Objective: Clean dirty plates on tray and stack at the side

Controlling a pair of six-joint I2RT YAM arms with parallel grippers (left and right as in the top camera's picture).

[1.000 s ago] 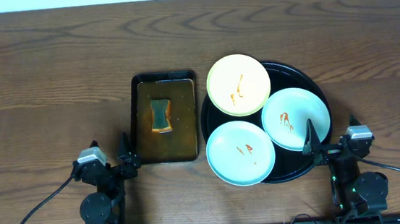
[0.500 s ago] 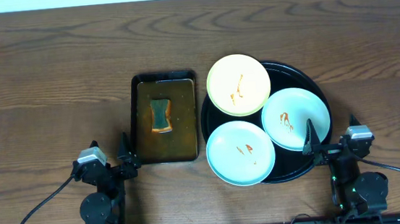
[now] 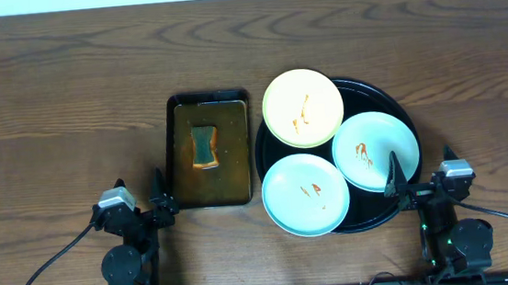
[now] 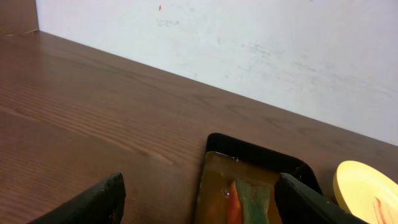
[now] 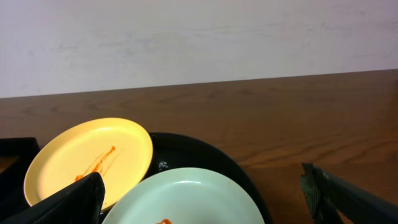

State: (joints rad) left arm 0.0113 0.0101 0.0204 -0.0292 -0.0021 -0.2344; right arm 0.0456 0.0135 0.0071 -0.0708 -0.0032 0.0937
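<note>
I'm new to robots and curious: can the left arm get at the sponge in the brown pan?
Probably yes: the open left gripper faces the pan, and the sponge lies uncovered with nothing between.

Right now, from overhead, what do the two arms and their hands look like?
The left arm and right arm are black with round joint housings. Each carries a light grey block near the wrist. The left hand and right hand have black, tapered fingers. A black cable loops outward from each wrist. Small green lights glow on the right arm.
</note>
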